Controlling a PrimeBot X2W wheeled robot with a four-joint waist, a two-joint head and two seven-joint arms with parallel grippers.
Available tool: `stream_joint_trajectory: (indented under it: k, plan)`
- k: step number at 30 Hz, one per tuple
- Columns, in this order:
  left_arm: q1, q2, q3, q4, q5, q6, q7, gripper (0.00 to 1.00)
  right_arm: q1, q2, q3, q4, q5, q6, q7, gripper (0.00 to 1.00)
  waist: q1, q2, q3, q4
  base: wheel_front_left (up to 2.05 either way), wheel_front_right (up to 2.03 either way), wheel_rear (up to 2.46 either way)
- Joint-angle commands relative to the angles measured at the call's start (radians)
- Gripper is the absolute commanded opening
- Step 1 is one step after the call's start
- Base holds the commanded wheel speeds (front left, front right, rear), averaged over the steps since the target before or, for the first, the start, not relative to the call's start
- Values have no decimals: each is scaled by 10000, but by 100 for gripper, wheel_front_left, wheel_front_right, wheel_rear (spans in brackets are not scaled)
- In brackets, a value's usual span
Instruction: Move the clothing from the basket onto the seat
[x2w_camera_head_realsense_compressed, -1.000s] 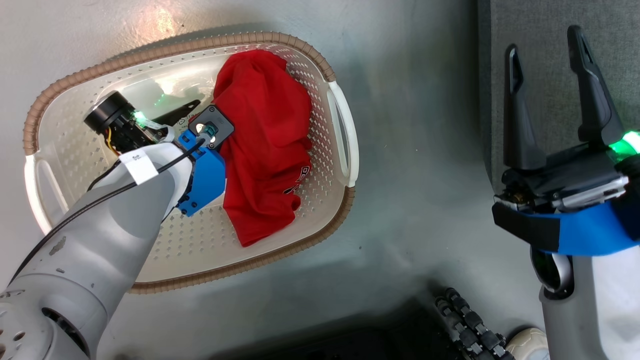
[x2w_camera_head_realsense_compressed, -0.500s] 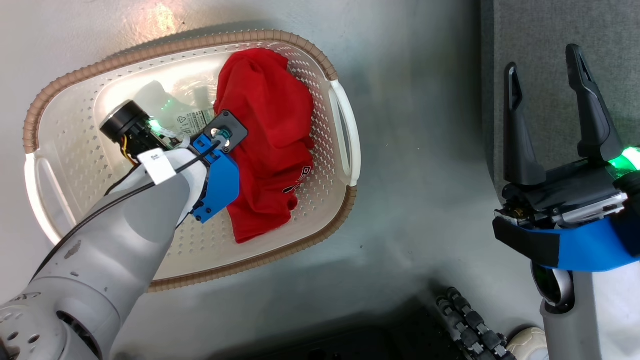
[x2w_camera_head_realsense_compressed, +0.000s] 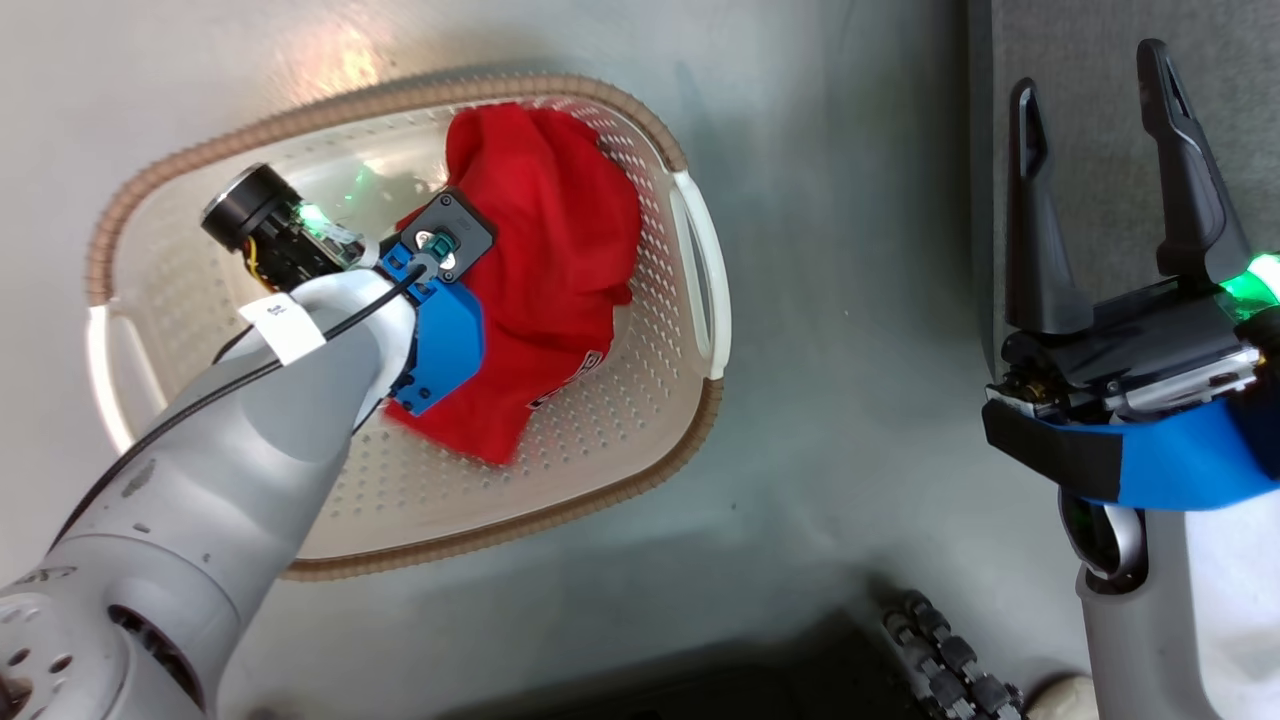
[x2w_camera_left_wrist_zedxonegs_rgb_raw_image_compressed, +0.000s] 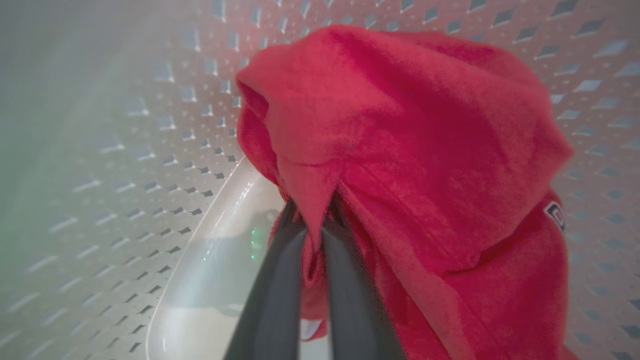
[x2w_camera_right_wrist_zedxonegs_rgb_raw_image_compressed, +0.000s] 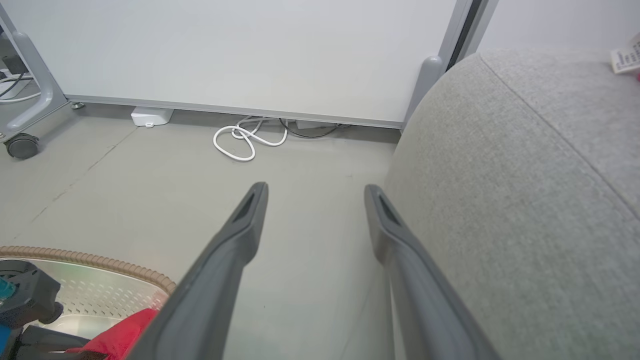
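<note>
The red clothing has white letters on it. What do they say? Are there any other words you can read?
Nothing here can be read.
White lettering on the clothing: folded over, only bits show, unreadable.
White label on the left forearm: print too small.
White tag lying on the seat: print blurred.

Baskets: I count one basket (x2w_camera_head_realsense_compressed: 560, 85).
Clothing (x2w_camera_head_realsense_compressed: 560, 220): I count one red heap in the basket and the edge of another red piece on the seat; how many garments are in the heap I cannot tell.
Seats: one seat (x2w_camera_right_wrist_zedxonegs_rgb_raw_image_compressed: 525, 200).
Grippers: two, the left gripper (x2w_camera_left_wrist_zedxonegs_rgb_raw_image_compressed: 311, 235) and the right gripper (x2w_camera_head_realsense_compressed: 1086, 70), with two fingers each.
Floor cables: several, white and black.
</note>
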Motion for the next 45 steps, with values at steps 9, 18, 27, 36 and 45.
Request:
stream_joint_trajectory:
  k: [9, 18, 27, 36, 45]
  plan:
    - [304, -428, -8, -85, -670, -1, -953, 0, -206, -42, -156, 569, -62, 1, -34, 100, 0, 0, -1592, 723, 0, 0, 0]
    - [825, -437, 542, -603, -1250, -1, -1174, 0, 130, -128, -283, 1158, 94, 1, -34, 100, 0, 0, -3392, 1229, 0, 0, 0]
    - [2096, 27, 2241, -2110, -826, 418, -1174, 0, 706, -120, -328, 1733, 275, 1, -33, 100, 0, 0, -5372, 1388, 0, 0, 0]
    - [3596, 303, 4495, -3996, 39, 751, -1174, 0, 1509, -89, -381, 2204, 438, 1, -34, 100, 0, 0, -7150, 1507, 0, 0, 0]
    - [4772, 295, 6307, -5906, 1263, 680, -1175, 0, 2296, -63, -425, 2508, 553, 1, -34, 100, 0, 0, -8709, 1609, 0, 0, 0]
